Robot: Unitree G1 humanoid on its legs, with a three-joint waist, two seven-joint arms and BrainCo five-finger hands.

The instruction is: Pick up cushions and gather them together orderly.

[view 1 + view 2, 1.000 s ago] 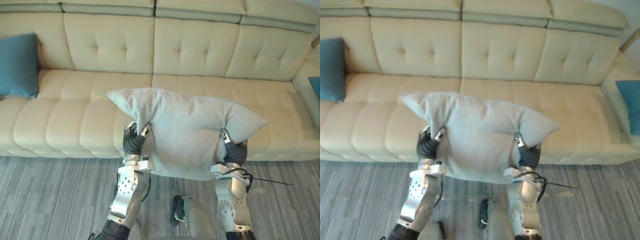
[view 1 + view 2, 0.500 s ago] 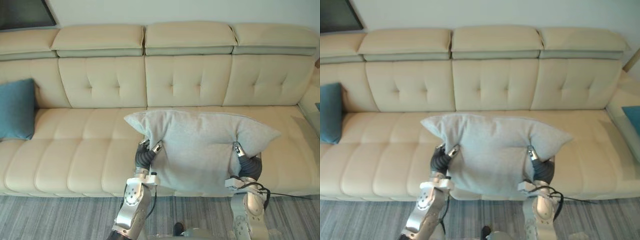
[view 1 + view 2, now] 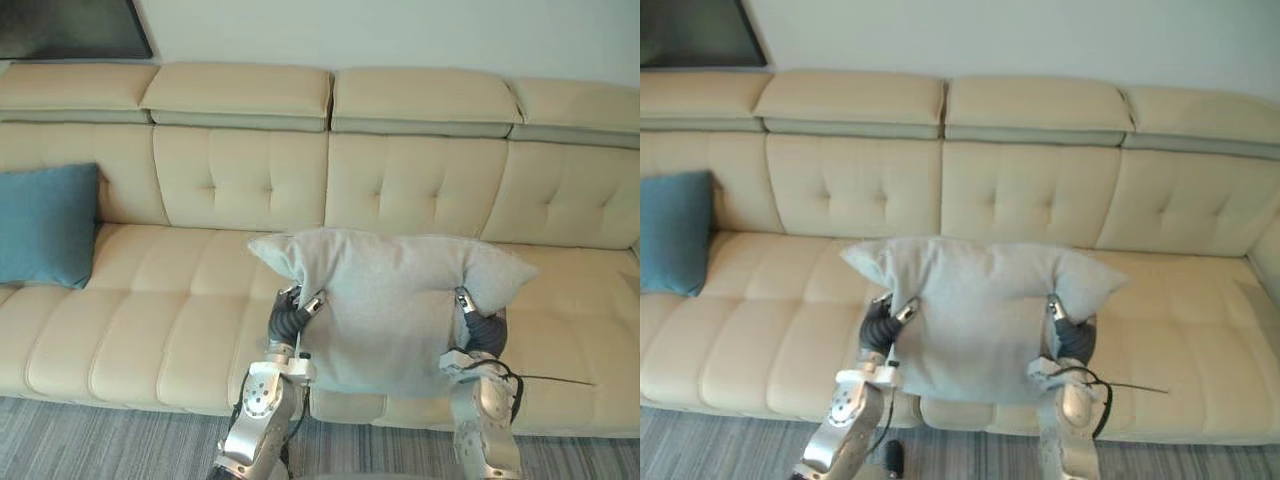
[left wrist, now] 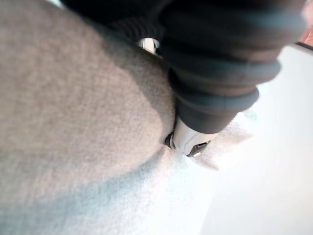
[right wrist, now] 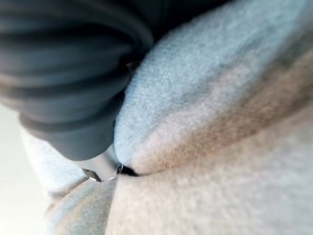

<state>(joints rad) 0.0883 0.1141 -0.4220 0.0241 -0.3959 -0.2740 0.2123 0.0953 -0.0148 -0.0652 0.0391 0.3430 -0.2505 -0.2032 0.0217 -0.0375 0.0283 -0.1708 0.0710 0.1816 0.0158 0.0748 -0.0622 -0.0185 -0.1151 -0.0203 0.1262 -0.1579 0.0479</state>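
I am holding the grey cushion (image 3: 390, 300), left hand (image 3: 288, 318) and right hand (image 3: 482, 330) gripping its sides. Next, I think it goes by the blue cushion (image 3: 45, 225) at nine o'clock.

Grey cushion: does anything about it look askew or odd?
Slightly. The grey cushion hangs lopsided over the sofa, its left corner higher, with cloth bunched where the left hand and right hand pinch it. No damage shows.

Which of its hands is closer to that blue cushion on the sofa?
Left. Its left hand grips the grey cushion on the side facing the blue cushion; the right hand grips its far side.
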